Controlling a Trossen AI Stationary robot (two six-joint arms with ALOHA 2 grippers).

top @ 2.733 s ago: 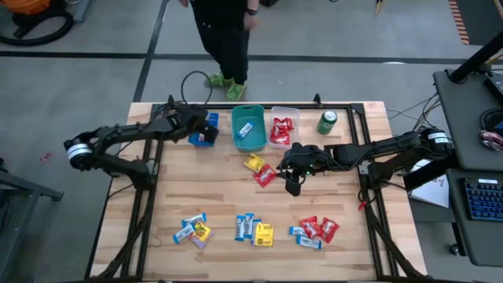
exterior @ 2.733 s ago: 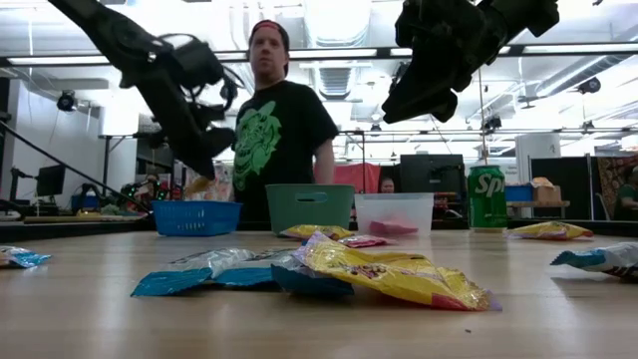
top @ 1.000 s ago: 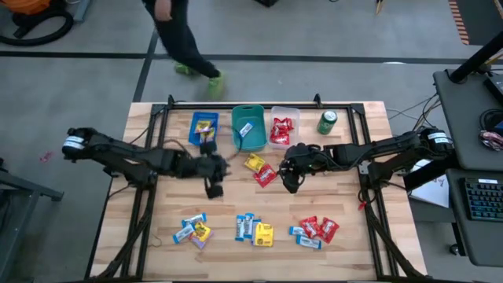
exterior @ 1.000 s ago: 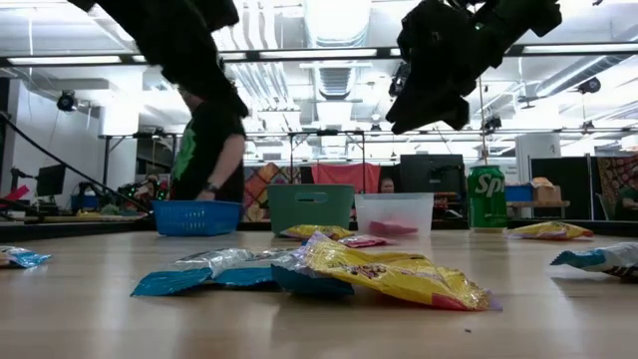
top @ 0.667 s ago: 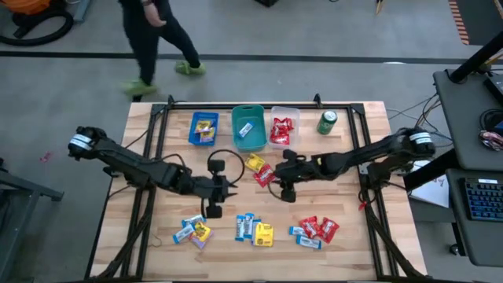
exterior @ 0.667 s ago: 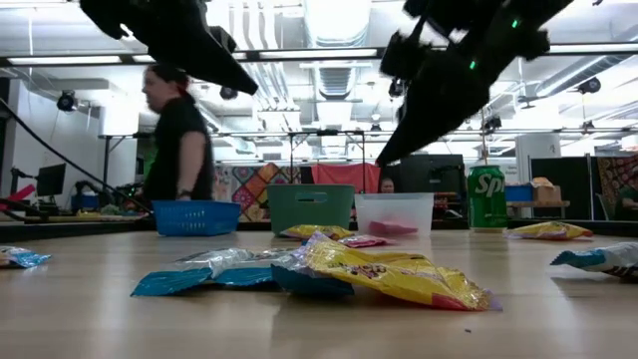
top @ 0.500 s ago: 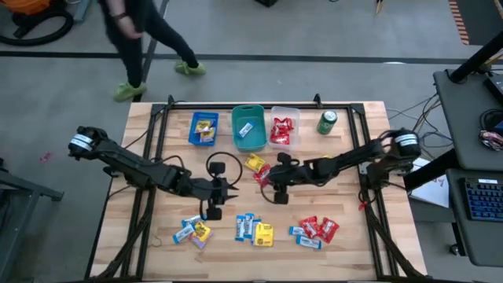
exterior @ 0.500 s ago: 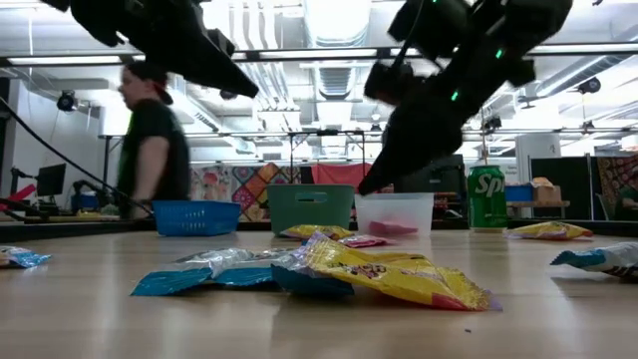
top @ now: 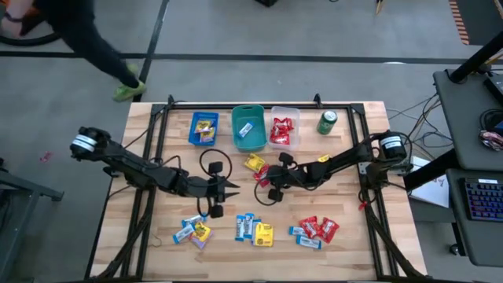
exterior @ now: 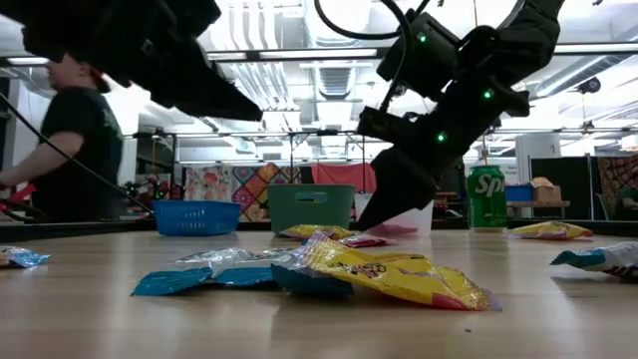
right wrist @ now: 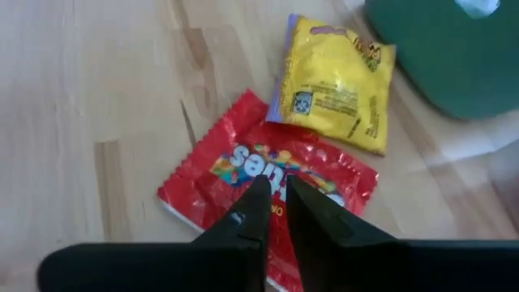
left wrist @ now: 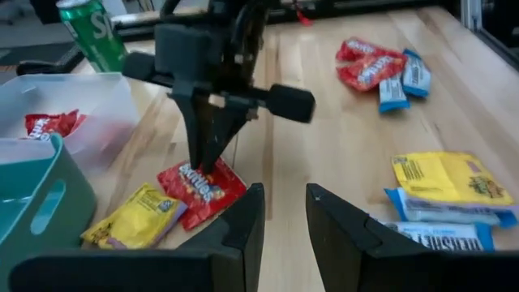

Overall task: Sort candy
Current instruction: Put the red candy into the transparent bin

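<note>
High view: the right tool (top: 265, 179) lay over a red packet (top: 263, 174) at mid-worktop (top: 346, 236), beside a yellow packet (top: 253, 163); the left tool (top: 233, 187) hung just left of it, over bare wood; further candy lay in three clusters along the near edge and in three bins at the far edge. Low view: the right tool (exterior: 377, 211) reached down to the worktop. Left wrist view: the left tool (left wrist: 282, 212) was slightly parted, empty. Right wrist view: the right tool (right wrist: 274, 193) was pinched nearly together on the red packet (right wrist: 243, 174); whether it gripped it cannot be told.
</note>
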